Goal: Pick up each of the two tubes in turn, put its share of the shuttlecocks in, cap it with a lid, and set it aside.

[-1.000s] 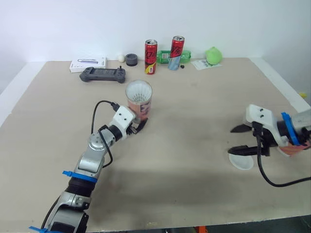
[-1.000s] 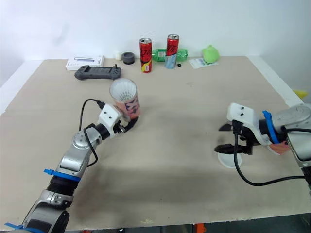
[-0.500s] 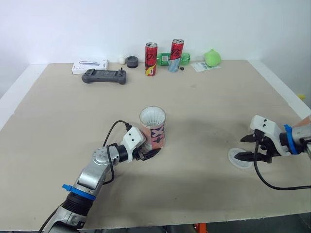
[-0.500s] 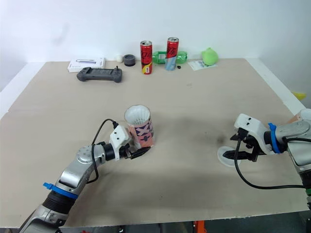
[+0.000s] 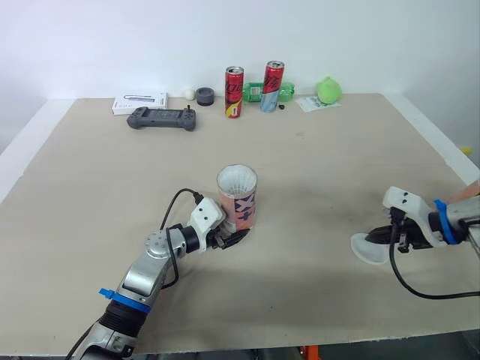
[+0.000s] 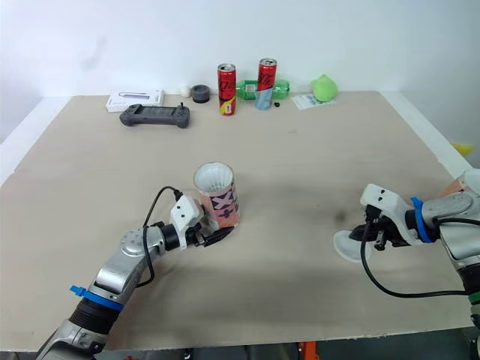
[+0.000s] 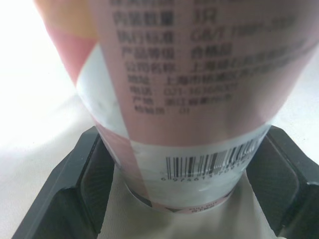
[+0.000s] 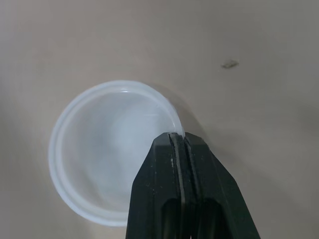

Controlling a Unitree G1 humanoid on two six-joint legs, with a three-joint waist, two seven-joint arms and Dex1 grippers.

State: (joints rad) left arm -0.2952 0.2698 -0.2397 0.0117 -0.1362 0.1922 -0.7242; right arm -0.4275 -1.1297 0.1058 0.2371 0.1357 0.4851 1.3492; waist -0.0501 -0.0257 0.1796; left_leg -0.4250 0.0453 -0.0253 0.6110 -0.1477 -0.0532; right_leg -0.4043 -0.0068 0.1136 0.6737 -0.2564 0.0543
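Left pincer (image 5: 231,235) first, low and left of centre in the head view: its two black fingers (image 7: 89,184) sit on either side of the foot of the tube (image 5: 238,202) and press against it, so it has the tube gripped at the base. That pink patterned tube stands upright on the table (image 5: 315,172), close to the middle of the frame. The wrist view shows the barcode and small print on its label just above the fingers. At its open mouth the white feathers of a shuttlecock (image 5: 237,180) show, sitting in the top.

Over to the right edge of the frame, and the right pincer (image 8: 177,139) is closed tight. Its fingers are pressed together, and the wrist view has them pinching the rim of the lid (image 8: 99,149). That lid is a shallow, translucent white disc, hollow side towards the camera. In the head view it sits low on the right, well apart from the tube, though whether it is flat on the table I cannot tell.

Along the top of the frame, at the far edge of the table, runs a row of bystanders. From the left come a white box (image 5: 139,101), a dark game controller (image 5: 161,118), a small white ball (image 5: 188,93) and a grey round piece (image 5: 204,94). Then two red cans (image 5: 234,81) (image 5: 273,75) stand upright with a green bottle (image 5: 259,90) lying behind them. Last are a paper card (image 5: 307,101) and a green rounded object (image 5: 328,89).
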